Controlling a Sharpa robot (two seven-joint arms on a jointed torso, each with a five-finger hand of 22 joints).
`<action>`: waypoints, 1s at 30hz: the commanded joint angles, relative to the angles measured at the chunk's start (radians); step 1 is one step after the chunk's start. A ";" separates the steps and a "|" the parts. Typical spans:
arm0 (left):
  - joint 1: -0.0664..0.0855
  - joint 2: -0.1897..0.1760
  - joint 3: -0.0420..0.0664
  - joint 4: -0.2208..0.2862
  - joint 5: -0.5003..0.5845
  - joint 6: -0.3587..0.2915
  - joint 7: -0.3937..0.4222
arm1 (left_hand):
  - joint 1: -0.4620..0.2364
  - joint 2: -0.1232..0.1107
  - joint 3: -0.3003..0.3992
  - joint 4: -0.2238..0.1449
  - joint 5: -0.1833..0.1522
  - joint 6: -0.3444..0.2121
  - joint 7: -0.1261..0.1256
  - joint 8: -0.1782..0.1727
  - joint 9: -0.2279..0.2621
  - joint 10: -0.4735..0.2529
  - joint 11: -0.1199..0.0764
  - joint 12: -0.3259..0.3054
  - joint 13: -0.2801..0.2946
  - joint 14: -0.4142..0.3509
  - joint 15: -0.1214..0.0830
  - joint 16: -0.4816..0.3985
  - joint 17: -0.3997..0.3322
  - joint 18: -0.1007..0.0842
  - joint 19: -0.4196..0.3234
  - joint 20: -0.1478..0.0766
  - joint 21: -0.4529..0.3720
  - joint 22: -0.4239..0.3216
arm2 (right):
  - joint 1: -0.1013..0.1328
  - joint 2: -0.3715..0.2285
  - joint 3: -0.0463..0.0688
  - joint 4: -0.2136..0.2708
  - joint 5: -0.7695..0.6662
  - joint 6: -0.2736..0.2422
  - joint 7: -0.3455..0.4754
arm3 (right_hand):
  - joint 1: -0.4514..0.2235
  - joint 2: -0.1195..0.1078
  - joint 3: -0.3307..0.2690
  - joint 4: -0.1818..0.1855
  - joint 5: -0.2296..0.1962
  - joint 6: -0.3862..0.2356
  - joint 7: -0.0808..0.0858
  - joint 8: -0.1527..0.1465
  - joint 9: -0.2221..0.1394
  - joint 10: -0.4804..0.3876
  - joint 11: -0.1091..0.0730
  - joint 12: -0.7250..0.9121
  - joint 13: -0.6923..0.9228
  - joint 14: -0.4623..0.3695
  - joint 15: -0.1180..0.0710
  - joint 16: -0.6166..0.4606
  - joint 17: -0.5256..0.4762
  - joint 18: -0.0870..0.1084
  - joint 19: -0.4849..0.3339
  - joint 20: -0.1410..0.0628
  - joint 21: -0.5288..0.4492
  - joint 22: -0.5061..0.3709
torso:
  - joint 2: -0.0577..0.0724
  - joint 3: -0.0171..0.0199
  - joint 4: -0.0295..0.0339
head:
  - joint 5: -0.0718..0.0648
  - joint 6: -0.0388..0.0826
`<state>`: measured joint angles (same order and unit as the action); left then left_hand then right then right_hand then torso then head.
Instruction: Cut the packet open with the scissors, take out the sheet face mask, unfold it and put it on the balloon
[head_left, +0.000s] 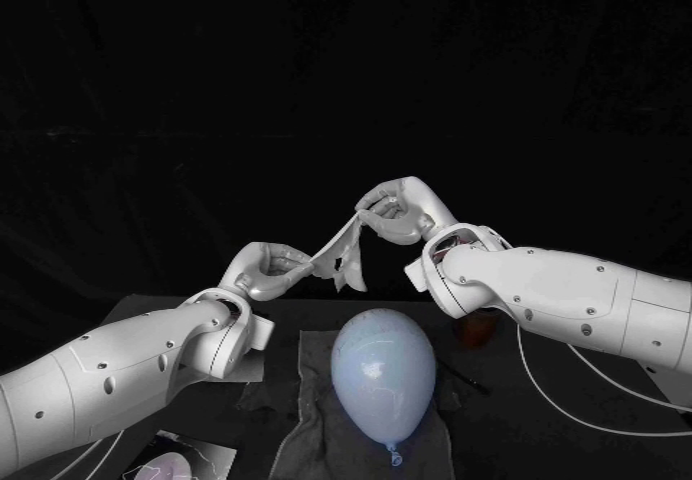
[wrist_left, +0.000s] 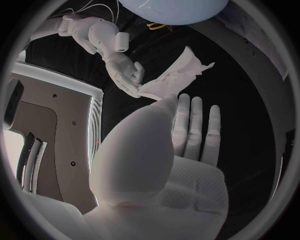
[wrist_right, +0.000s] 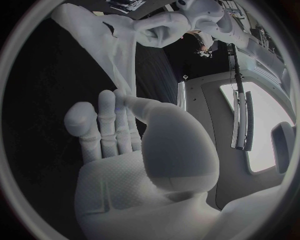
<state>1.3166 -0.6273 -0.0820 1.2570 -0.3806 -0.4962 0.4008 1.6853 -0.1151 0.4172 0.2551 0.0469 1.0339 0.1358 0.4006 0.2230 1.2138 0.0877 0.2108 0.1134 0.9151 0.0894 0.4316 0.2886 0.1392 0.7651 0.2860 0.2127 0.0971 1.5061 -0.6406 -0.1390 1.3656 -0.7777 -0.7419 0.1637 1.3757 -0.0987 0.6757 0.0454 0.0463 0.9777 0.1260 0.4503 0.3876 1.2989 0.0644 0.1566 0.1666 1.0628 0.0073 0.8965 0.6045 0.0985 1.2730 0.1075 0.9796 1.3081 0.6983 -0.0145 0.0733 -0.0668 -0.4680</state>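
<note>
Mask (head_left: 343, 252) stretched aslant between left hand (head_left: 270, 268) and right hand (head_left: 394, 210)

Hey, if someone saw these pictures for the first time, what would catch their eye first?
The pale sheet mask hangs in the air, stretched between the left hand and the right hand, each holding one end. Below it, the big balloon lies on a dark cloth on the table.
</note>
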 joint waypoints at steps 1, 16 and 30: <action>0.021 -0.010 0.005 0.014 0.006 0.014 0.021 | -0.012 -0.003 0.014 -0.004 0.002 -0.009 0.001 0.004 0.141 0.005 0.004 -0.005 0.002 0.004 0.002 -0.006 0.002 0.013 0.004 0.001 0.005 0.002 | -0.008 -0.004 -0.004 -0.013 -0.022 0.049 -0.018 | 0.009 0.001 0.001 -0.008 0.002 0.008 0.001 0.004 0.001 0.011 -0.005 0.003 0.001 0.000 -0.006 0.001 0.001 0.019 -0.001 0.000 0.003 0.106 | 0.001 0.0001 0.0020 | 0.002 0.000; 0.127 -0.015 0.007 0.032 -0.063 0.087 -0.029 | -0.039 -0.014 0.067 -0.037 0.002 -0.019 -0.001 0.010 0.169 0.004 0.005 -0.005 0.011 0.004 0.001 -0.005 0.013 0.013 0.002 0.000 0.016 0.008 | -0.034 -0.015 -0.019 -0.024 -0.057 0.070 -0.057 | 0.009 0.001 0.000 -0.008 0.002 0.008 0.001 0.004 0.001 0.011 -0.005 0.003 0.001 0.000 -0.006 0.001 0.001 0.018 0.000 0.000 0.004 0.106 | 0.001 0.0005 -0.0022 | 0.007 0.003; 0.149 -0.019 0.007 0.009 -0.032 0.085 -0.024 | -0.081 -0.021 0.131 -0.076 0.002 -0.033 0.005 0.012 0.201 -0.008 0.010 -0.008 0.021 0.002 0.004 -0.007 0.023 0.018 0.003 -0.002 0.037 0.019 | -0.043 -0.042 -0.023 -0.011 -0.095 0.113 -0.083 | 0.008 0.001 0.000 -0.007 0.002 0.008 0.001 0.004 0.001 0.010 -0.005 0.003 0.002 0.000 -0.006 0.001 0.001 0.019 -0.002 0.000 0.001 0.106 | 0.000 -0.0001 0.0018 | 0.006 0.004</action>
<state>1.4609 -0.6471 -0.0765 1.2663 -0.4226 -0.4301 0.3734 1.6113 -0.1383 0.5430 0.1790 0.0463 1.0068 0.1411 0.4061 0.3243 1.2097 0.0985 0.2057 0.1332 0.9149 0.0897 0.4277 0.3103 0.1384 0.7650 0.2859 0.2456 0.1149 1.4633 -0.6813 -0.1626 1.3558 -0.8420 -0.6575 0.0945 1.3757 -0.0987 0.6752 0.0436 0.0444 0.9784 0.1290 0.4513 0.3878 1.2989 0.0644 0.1556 0.1671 1.0646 0.0091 0.8965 0.6047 0.0984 1.2730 0.1075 0.9796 1.3081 0.6993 -0.0142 0.0733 -0.0622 -0.4637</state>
